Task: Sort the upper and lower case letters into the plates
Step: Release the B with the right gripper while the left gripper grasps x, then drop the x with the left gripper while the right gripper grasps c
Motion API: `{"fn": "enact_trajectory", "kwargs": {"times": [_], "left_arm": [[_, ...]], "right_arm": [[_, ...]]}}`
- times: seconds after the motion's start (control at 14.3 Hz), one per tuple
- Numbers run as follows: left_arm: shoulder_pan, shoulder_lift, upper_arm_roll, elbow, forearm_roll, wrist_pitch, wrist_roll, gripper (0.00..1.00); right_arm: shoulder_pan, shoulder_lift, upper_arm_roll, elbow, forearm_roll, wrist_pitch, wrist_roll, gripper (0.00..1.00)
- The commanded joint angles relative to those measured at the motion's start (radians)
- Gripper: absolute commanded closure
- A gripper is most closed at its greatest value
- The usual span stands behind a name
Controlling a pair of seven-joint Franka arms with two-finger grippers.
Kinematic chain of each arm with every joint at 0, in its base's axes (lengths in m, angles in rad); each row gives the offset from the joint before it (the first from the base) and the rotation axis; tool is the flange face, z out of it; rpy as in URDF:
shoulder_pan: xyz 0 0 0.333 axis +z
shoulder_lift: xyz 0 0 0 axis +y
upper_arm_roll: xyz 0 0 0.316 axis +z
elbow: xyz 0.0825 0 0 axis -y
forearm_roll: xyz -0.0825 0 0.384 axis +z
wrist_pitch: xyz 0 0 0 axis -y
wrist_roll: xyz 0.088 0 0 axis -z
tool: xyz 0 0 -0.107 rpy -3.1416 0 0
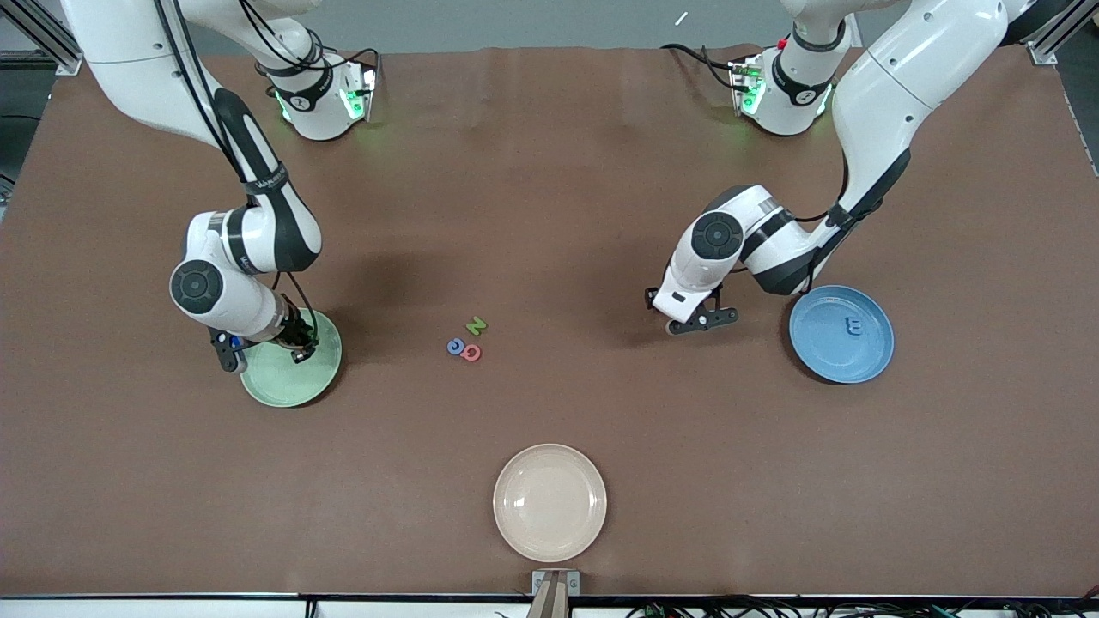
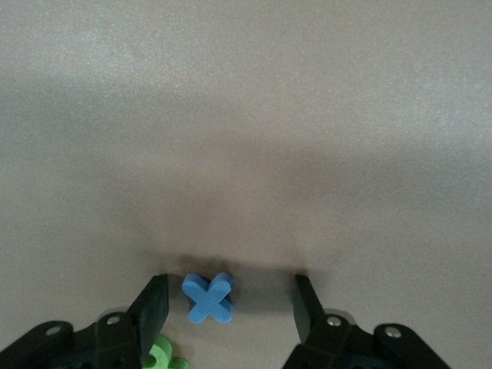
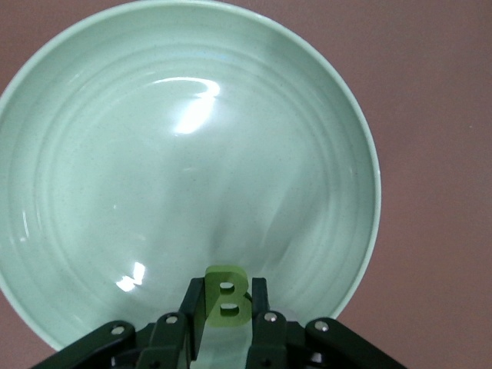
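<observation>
Cream plate (image 1: 549, 502) hugs the table edge; right end effector (image 3: 225, 307) grips green B (image 3: 227, 305); left end effector (image 2: 231, 304) straddles blue x (image 2: 208, 298), unclenched.

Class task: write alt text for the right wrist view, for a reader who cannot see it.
The right pincer grips a small green letter piece, shut on it over an otherwise empty pale green plate. Brown table surrounds the plate.

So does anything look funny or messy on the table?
Nothing is spilled or broken. One oddity: the cream plate sits bare, nearest the front camera. The right gripper, shut on a green letter, is over the green plate. The left gripper straddles a blue x on the table.
</observation>
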Motion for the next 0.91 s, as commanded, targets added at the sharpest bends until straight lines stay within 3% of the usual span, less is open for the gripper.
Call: {"fn": "enact_trajectory", "kwargs": {"times": [0.0, 0.21, 0.28, 0.35, 0.42, 0.56, 0.7, 0.84], "left_arm": [[0.009, -0.028, 0.001, -0.046, 0.024, 0.007, -0.022, 0.28], [0.01, -0.029, 0.001, -0.046, 0.024, 0.007, -0.022, 0.43], [0.01, -0.029, 0.001, -0.046, 0.024, 0.007, -0.022, 0.49], [0.01, -0.031, 0.001, -0.048, 0.024, 0.007, -0.024, 0.57], [0.013, -0.031, 0.001, -0.048, 0.024, 0.007, -0.024, 0.62], [0.015, -0.039, 0.001, -0.053, 0.024, 0.007, -0.024, 0.73], [0.028, -0.046, -0.001, -0.053, 0.024, 0.006, -0.024, 0.8], [0.036, -0.078, -0.001, -0.047, 0.024, 0.006, -0.021, 0.82]], "right_arm": [[-0.023, 0.012, 0.019, -0.018, -0.019, 0.043, -0.004, 0.99], [-0.024, 0.025, 0.019, -0.014, -0.017, 0.047, -0.004, 0.9], [-0.024, 0.023, 0.019, -0.01, -0.017, 0.039, -0.005, 0.7], [-0.024, 0.02, 0.019, -0.007, -0.017, 0.034, -0.007, 0.25], [-0.023, 0.013, 0.019, -0.004, -0.017, 0.028, -0.004, 0.01], [-0.024, -0.014, 0.019, 0.043, -0.019, -0.06, -0.018, 0.0], [-0.017, -0.02, 0.022, 0.185, -0.016, -0.305, -0.005, 0.0], [0.009, -0.017, 0.03, 0.253, 0.009, -0.369, 0.028, 0.0]]}}
